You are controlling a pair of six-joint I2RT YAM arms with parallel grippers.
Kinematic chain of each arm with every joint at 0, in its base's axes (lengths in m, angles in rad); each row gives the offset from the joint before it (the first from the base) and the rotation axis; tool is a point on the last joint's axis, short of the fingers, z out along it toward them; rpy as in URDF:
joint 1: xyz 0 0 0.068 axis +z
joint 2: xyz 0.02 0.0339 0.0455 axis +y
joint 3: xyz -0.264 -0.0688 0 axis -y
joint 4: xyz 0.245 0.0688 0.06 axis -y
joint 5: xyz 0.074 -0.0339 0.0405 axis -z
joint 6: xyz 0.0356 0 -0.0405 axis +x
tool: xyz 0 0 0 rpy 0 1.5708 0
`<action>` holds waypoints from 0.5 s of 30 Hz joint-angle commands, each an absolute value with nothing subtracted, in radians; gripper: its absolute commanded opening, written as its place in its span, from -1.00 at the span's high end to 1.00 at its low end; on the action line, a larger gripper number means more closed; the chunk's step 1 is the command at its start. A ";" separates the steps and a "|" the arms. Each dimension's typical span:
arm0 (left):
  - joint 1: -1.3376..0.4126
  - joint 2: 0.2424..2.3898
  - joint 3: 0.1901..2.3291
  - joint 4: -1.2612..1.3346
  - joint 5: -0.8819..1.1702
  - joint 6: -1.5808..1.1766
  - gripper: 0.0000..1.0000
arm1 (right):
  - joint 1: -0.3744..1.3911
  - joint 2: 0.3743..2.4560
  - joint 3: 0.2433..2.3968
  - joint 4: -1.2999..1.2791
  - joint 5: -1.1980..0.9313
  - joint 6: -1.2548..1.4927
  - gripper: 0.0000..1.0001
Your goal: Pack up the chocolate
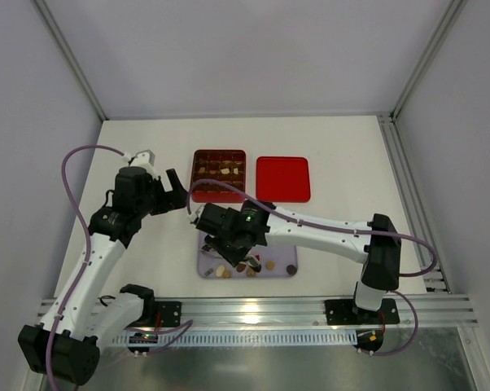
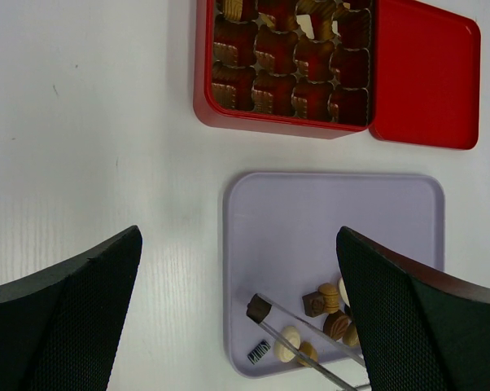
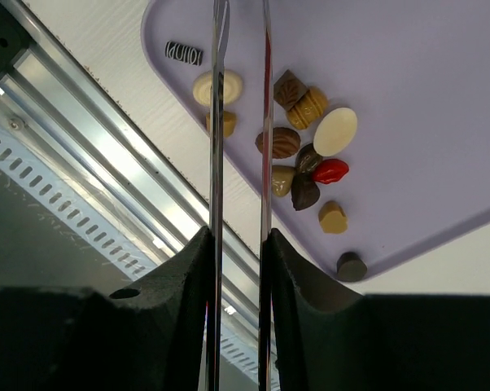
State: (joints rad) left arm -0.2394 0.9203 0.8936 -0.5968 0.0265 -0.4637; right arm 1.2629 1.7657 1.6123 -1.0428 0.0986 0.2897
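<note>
The right claw [image 3: 237,244] is clamped on tweezers [image 3: 218,122], whose tips hold a dark chocolate [image 2: 257,307] clear of the others on the lilac tray [image 2: 326,212]. The red compartment box [image 2: 203,90] lies just beyond the tray. The left claw [image 2: 238,244] hangs wide apart.

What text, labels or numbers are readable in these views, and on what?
Lilac tray, corner by the rail: small dark chocolate with white stripes, not print.
Red compartment box, red lid, chocolates, tweezers: no text visible.
</note>
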 commanded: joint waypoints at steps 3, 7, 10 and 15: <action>-0.233 0.900 0.917 -0.586 0.011 -0.454 -0.99 | 1.201 1.687 1.663 -1.039 0.132 0.268 0.36; -0.233 0.899 0.917 -0.588 0.011 -0.456 -0.99 | 1.137 1.687 1.716 -1.037 0.136 0.247 0.36; -0.233 0.899 0.917 -0.588 0.009 -0.456 -0.99 | 1.072 1.709 1.775 -1.029 0.140 0.229 0.36; -0.233 0.899 0.917 -0.587 0.011 -0.456 -0.99 | 0.983 1.796 1.882 -1.006 0.135 0.207 0.36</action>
State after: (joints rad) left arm -0.2394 0.9195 0.8936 -0.5968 0.0254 -0.4637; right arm 1.0161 1.7561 1.8008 -1.0485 0.1177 0.2375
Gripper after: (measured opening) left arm 0.995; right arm 0.341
